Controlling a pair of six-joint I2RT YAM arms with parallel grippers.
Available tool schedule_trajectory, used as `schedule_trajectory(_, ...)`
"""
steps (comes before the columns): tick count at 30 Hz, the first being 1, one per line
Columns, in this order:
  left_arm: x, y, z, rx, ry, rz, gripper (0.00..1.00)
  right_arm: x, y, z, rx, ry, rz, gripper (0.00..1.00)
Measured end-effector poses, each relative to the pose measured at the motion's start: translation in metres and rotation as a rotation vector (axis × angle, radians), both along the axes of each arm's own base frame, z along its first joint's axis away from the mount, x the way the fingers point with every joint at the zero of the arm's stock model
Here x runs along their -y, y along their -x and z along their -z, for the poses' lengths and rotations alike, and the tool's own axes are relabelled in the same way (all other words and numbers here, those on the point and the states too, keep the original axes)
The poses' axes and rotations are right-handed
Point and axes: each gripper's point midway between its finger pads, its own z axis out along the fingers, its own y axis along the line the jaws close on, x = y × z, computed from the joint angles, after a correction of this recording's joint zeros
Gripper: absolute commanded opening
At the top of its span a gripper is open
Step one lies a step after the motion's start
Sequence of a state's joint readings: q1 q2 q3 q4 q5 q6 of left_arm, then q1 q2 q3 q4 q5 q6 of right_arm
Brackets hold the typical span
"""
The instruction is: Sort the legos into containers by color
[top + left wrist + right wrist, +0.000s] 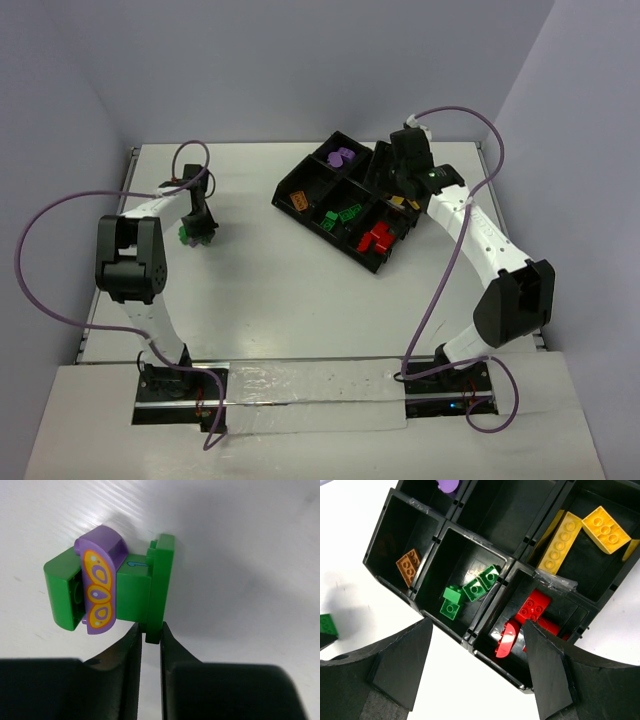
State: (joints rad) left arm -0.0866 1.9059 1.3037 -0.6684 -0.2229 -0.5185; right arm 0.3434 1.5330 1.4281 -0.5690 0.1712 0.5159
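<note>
My left gripper (197, 232) (151, 632) is shut on the thin edge of a green lego (160, 580) on the white table at the left. A purple curved piece (100, 582) with orange ovals is attached to that green lego (186, 236). The black divided tray (322, 232) (436, 539) lies at the back right. Its containers hold purple legos (343, 157), an orange-brown brick (409, 565), green bricks (470, 590), red bricks (532, 607) and yellow bricks (580, 532). Above the tray's right side, my right gripper (405, 185) (477, 625) hangs open with nothing in it.
Purple cables (40, 290) loop beside both arms. Grey walls close in the table at the left, back and right. A silver taped strip (310, 385) runs along the near edge between the arm bases.
</note>
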Motion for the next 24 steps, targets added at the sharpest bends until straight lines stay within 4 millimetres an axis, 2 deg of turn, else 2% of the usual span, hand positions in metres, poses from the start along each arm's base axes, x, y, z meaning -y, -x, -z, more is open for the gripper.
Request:
schedule_trajectory(8, 0.064, 0.008, -0.018, 0.014, 0.013, 0.167, 0.0, -0.003, 0.001, 0.0, 0.0, 0.0, -0.008, 0.8)
schedule_trajectory(12, 0.088, 0.01, -0.036, 0.036, 0.049, 0.225, 0.0, -0.004, 0.002, -0.001, 0.002, -0.003, -0.011, 0.8)
schedule_trajectory(15, 0.112, 0.01, -0.063, 0.091, 0.143, 0.277, 0.0, -0.008, 0.004, -0.001, -0.004, -0.014, -0.037, 0.8)
schedule_trajectory(18, 0.135, 0.013, -0.098, 0.163, 0.269, 0.335, 0.0, -0.019, 0.01, -0.004, -0.023, -0.048, -0.1, 0.81)
schedule_trajectory(24, 0.183, 0.011, -0.179, 0.338, 0.54, 0.474, 0.0, -0.047, 0.017, -0.029, -0.015, -0.134, -0.236, 0.81)
